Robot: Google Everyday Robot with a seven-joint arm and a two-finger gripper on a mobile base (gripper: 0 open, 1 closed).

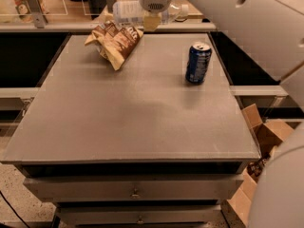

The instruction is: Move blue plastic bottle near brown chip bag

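Three objects are to be counted at the grey table (142, 122): the blue plastic bottle (126, 13), the brown chip bag (114, 42) and a dark blue soda can (198, 63). The bottle is seen lying crosswise at the far edge of the table, its labelled body to the left and its capped end to the right of the gripper (153, 18), which is placed over the bottle's middle. A tan pad (152, 23) is seen in front of the bottle, so the pincer is judged to be pinching the bottle about its middle; whether the bottle is lifted clear of the surface cannot be told. The chip bag is found just in front of the bottle and slightly to its left, near but not shown to be touching. The can is left upright and well apart, toward the right edge. The carrying step is judged to be still under way, with the release not yet made. For the next move, the bottle would need to be lowered onto bare table just beside the bag, without being pressed onto the crinkled foil, and the pincer spread only once the bottle is supported. Rolling is to be expected of a bottle set down on its side, so a gentle release is called for.
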